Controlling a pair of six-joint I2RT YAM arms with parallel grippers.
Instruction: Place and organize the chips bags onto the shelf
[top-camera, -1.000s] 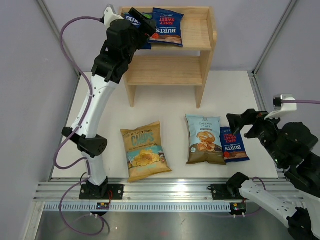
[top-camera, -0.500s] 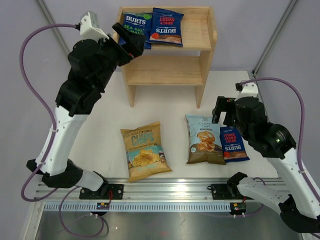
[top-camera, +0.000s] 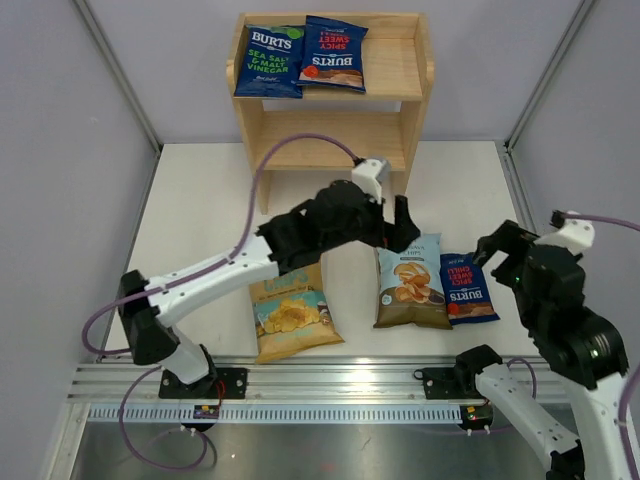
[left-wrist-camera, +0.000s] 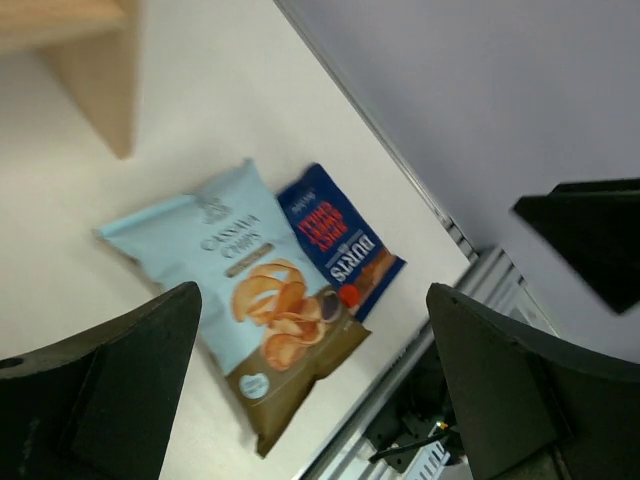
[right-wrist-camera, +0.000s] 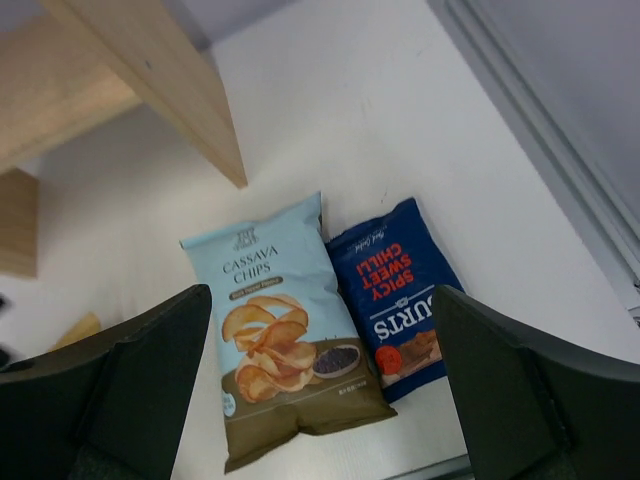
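Left gripper (left-wrist-camera: 315, 292): spread wide, above the light-blue bag (top-camera: 410, 280).
Right gripper (right-wrist-camera: 322, 294): spread wide, empty.
Desk (top-camera: 200, 220): white; we see it beneath both.
Walls (top-camera: 60, 150): pale lilac panels.

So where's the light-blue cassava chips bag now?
The cassava bag lies on the table, right of centre in top view, left of the dark-blue Burts bag.

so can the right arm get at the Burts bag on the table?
Likely yes: right gripper hangs open near the Burts bag, which lies flat and uncovered. Left gripper sits over the neighbouring cassava bag, not between them.
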